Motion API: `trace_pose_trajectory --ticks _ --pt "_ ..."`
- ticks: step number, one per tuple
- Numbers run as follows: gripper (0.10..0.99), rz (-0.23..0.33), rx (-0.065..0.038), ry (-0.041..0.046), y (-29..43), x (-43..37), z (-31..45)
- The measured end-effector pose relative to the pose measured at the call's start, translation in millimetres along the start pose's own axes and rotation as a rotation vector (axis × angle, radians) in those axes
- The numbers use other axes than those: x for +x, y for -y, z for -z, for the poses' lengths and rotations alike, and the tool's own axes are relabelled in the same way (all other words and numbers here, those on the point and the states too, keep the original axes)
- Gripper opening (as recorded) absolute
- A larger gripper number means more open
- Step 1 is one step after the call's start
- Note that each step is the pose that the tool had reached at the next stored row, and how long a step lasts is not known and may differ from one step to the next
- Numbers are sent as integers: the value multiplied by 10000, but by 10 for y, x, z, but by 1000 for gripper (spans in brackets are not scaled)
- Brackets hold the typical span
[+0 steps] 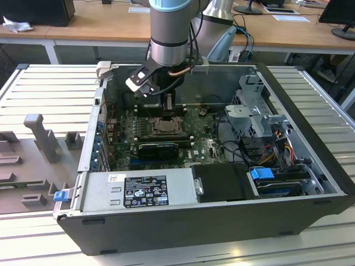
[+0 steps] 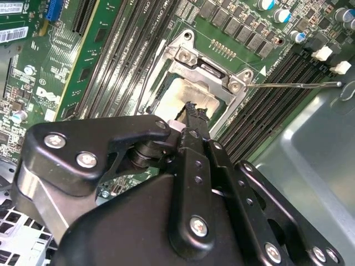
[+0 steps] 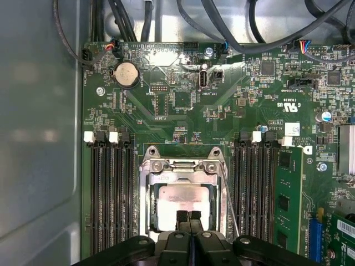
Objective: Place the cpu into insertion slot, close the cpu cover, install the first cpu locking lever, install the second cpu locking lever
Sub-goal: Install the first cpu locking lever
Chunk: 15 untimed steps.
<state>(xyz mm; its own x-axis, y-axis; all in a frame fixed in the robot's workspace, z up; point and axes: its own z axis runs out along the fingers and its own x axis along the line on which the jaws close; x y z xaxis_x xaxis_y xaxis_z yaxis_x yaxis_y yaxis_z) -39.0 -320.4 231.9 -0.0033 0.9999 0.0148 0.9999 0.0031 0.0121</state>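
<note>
Hand: my hand (image 3: pixel 188 217) has its two fingertips pressed together with no gap and nothing between them. The tips are low over the socket, at or just above the cpu's near edge. I cannot tell if they are touching it.
Risk: I judge that a push off the centre with these narrow tips could tilt the chip in its seat and bend pins beneath it. A sideways slip could scrape the metal top or catch the frame's inner edge.
Cpu: the cpu (image 3: pixel 186 195) lies flat inside the insertion slot (image 3: pixel 153 208), with its dull silver top up. It is pale with glare in both wrist views and sits square to the opening.
Cover: the cpu cover (image 3: pixel 183 164) looks to be down around the chip, which shows through its window.
Lever: one thin wire locking lever (image 3: pixel 230 199) runs beside the frame. In the second wrist view it sticks out over the memory slots (image 3: pixel 111 194), and I judge it is not hooked.
Board: the green circuit board (image 3: pixel 166 111) surrounds the socket.
Case: the open computer case (image 1: pixel 222 221) lies on the slatted surface (image 1: pixel 55 77).
</note>
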Motion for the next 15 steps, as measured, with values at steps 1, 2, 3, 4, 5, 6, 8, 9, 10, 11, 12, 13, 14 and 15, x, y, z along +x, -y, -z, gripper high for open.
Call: trace_pose_trajectory --ticks 1,2,3,4,5,6,8,9,10,11,12,13,14,15 --pt "106 0 1 2 0 0 1" --pt "106 0 1 1 0 0 2" --pt "106 1 1 1 0 0 2" --pt "106 0 1 1 0 0 2" --pt "106 1 1 2 0 0 3" --pt "106 0 3 4 0 0 9" --pt "106 0 1 2 0 0 37" --pt "106 0 1 1 0 0 41" --pt "106 0 1 2 0 1 51" --pt "106 0 1 2 0 1 60" --pt "106 0 1 2 0 1 66" --pt "106 0 1 2 0 1 76" --pt "106 0 1 2 -1 1 85" --pt "106 0 1 2 -1 1 102"
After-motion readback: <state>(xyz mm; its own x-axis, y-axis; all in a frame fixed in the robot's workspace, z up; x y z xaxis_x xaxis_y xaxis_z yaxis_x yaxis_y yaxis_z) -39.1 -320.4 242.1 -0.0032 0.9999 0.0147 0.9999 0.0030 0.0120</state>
